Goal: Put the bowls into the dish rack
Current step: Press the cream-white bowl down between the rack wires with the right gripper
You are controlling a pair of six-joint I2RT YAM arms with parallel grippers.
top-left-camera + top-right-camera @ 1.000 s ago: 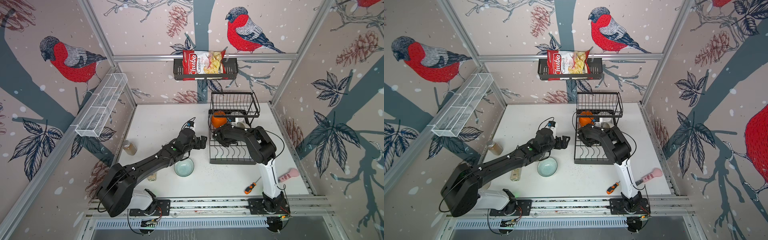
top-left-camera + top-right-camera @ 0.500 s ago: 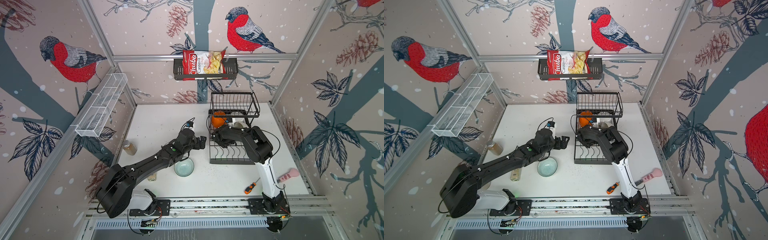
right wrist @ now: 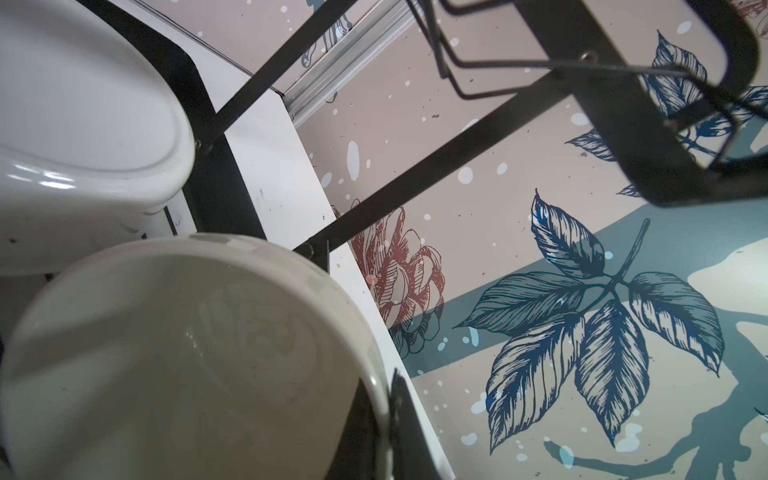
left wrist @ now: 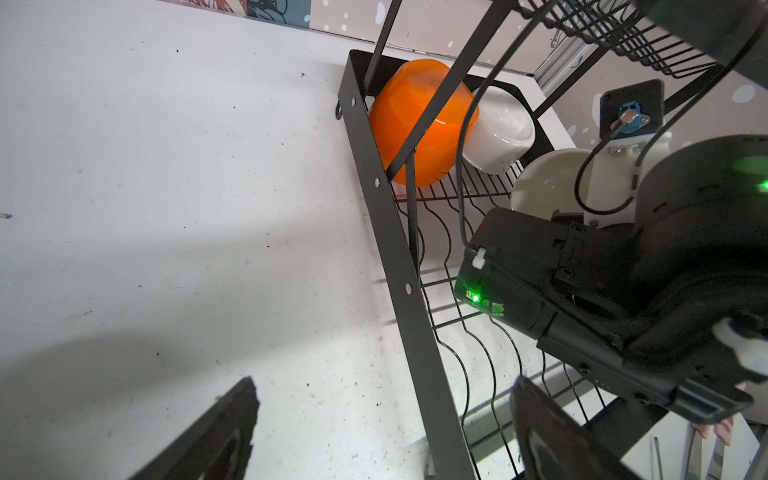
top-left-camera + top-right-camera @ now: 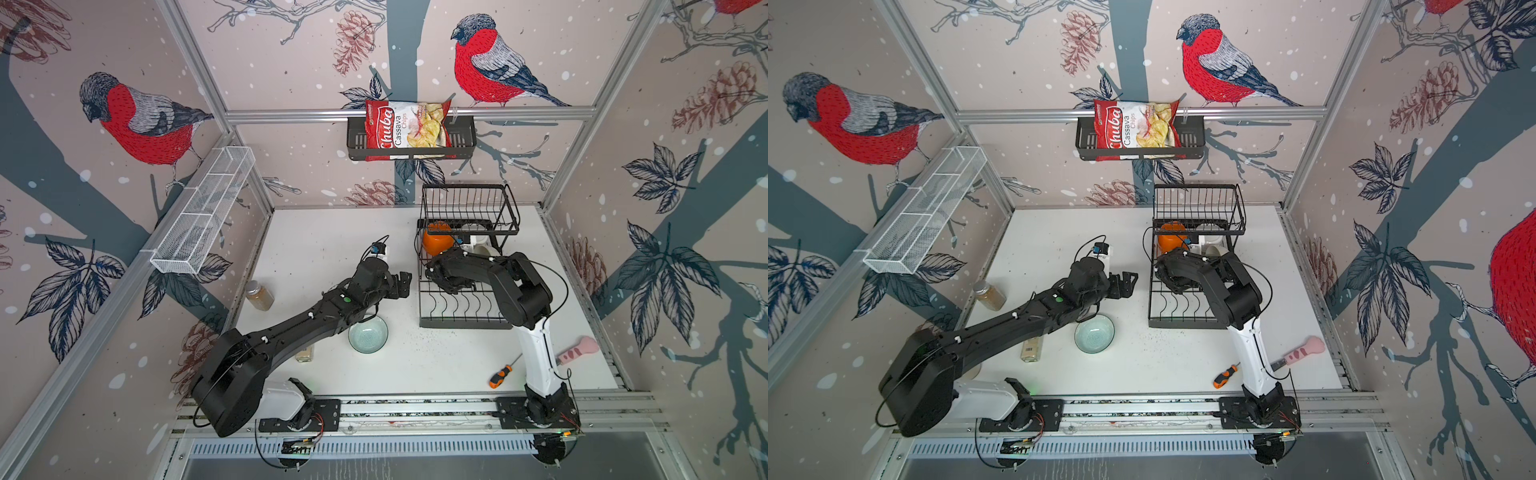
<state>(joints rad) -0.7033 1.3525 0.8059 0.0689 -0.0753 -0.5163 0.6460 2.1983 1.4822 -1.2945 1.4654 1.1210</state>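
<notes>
The black dish rack (image 5: 461, 321) (image 5: 1187, 325) stands right of centre. On its lower tier an orange bowl (image 5: 435, 244) (image 4: 415, 124) leans at the back left, with a white bowl (image 4: 498, 133) (image 3: 83, 124) beside it. My right gripper (image 3: 388, 415) is shut on the rim of a cream bowl (image 3: 187, 353) (image 4: 544, 183) inside the rack, one finger inside it and one outside. My left gripper (image 5: 403, 284) (image 4: 382, 390) is open and empty, well above the table beside the rack's left rail (image 4: 390, 232). A pale green bowl (image 5: 368, 336) (image 5: 1095, 333) rests on the table under the left arm.
A spice jar (image 5: 259, 295) and a small bottle (image 5: 305, 353) stand at the left. A screwdriver (image 5: 500, 374) and a pink-handled tool (image 5: 579, 350) lie at the front right. A shelf basket with a chips bag (image 5: 409, 129) and a white mesh tray (image 5: 203, 212) hang on the walls.
My right arm is about where it was over the rack's lower tier, still holding the cream bowl. The left arm has hardly moved.
</notes>
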